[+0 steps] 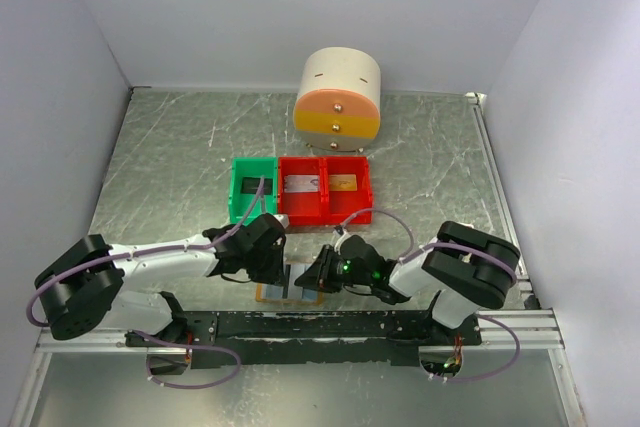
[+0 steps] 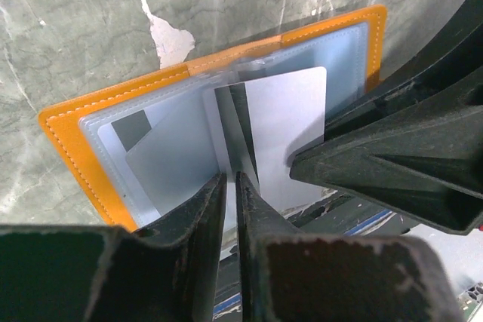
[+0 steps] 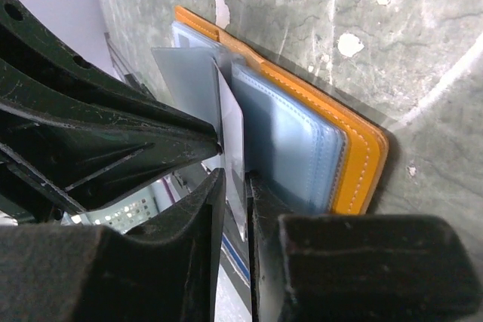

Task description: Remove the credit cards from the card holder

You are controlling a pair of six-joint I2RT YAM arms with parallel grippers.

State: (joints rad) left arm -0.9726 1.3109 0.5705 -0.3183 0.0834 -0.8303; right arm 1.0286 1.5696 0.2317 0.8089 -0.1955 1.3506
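Showed an orange-rimmed card holder [image 2: 83,148] lying open, pale blue pockets up, on a marbled table [image 1: 160,167] at its near edge, between the two arms. Caught a silver credit card [image 2: 290,126] with a dark stripe standing up out of the pockets near the fold. Found the left gripper [image 2: 230,180] with jaws almost together, a narrow slit astride an upright pocket leaf [image 2: 224,130]; could not tell whether pinched. Found the right gripper [image 3: 235,179] with jaws a little apart, the card's edge loose in the gap. Farther back, saw a red bin [image 1: 325,219] holding a grey card [image 1: 303,184] and a gold card [image 1: 343,183], a green bin [image 1: 236,197] touching its left side, and a round cream-and-orange drawer unit [image 1: 338,97] behind.
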